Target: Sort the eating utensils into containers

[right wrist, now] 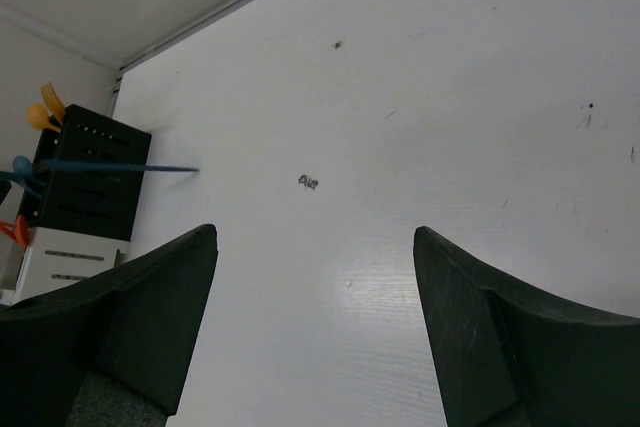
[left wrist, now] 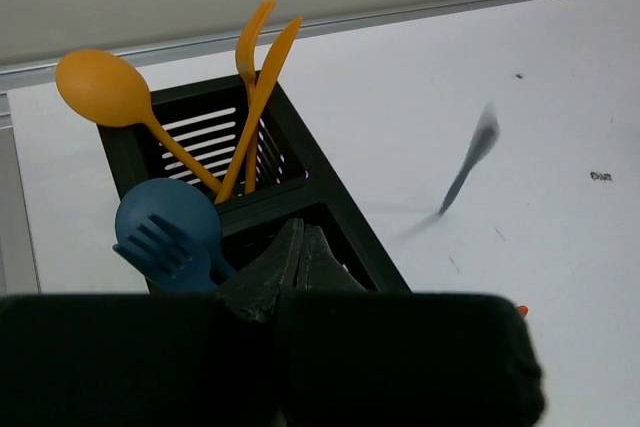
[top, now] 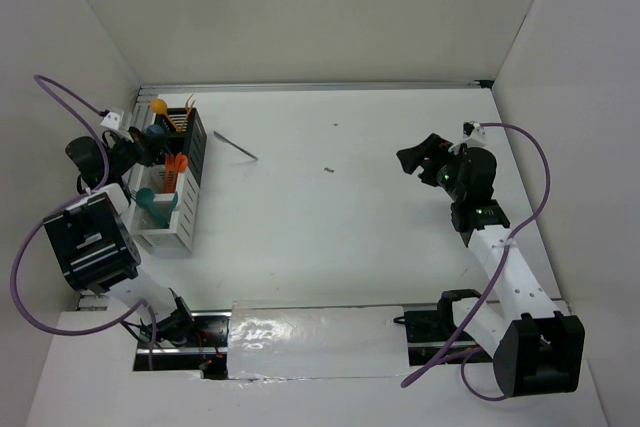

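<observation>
The left end effector (left wrist: pixel 298 247) is clenched, fingers pressed together with nothing seen between them, just above the bins. A blue fork (left wrist: pixel 160 237) stands tines up just left of it. Beyond, the black bin (left wrist: pixel 300 172) holds an orange spoon (left wrist: pixel 105 87) and two more orange utensils (left wrist: pixel 262 77) leaning together. In the top view, red-orange utensils (top: pixel 175 169) and a teal utensil (top: pixel 158 202) stand further along the row, towards the white bins (top: pixel 170 232). A dark utensil (top: pixel 235 145), too blurred to name, is tipped up with one end in the air near the black bin. Well apart, on the right, the right end effector (right wrist: pixel 315 237) is released, fingers wide, over bare surface.
</observation>
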Robot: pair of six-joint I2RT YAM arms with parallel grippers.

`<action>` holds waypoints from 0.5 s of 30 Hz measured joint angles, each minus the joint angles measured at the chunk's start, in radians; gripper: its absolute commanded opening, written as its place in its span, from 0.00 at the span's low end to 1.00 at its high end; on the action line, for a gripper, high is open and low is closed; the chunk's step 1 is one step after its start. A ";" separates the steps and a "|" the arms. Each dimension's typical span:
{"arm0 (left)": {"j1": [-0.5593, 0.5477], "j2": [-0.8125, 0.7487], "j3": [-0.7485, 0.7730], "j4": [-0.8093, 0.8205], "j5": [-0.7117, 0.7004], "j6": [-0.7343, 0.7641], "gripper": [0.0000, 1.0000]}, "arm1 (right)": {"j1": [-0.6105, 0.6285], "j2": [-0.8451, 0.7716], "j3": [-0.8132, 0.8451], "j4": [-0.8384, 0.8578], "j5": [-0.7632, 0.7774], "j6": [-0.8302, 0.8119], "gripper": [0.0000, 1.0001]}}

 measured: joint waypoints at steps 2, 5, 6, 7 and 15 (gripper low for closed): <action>0.000 0.000 -0.001 -0.006 -0.006 0.006 0.10 | 0.000 0.000 0.000 0.000 0.000 0.000 0.86; 0.000 -0.010 -0.001 -0.014 -0.002 0.014 0.13 | 0.000 -0.001 0.000 0.001 0.000 0.000 0.86; 0.000 -0.018 -0.001 -0.018 0.002 0.017 0.18 | 0.000 -0.001 0.000 0.000 -0.002 0.000 0.86; 0.000 -0.036 0.002 -0.027 0.010 0.023 0.25 | 0.000 -0.001 0.000 0.001 -0.002 0.000 0.86; -0.026 -0.127 0.208 -0.227 0.078 0.056 0.59 | 0.024 0.055 0.013 0.037 -0.086 -0.048 0.86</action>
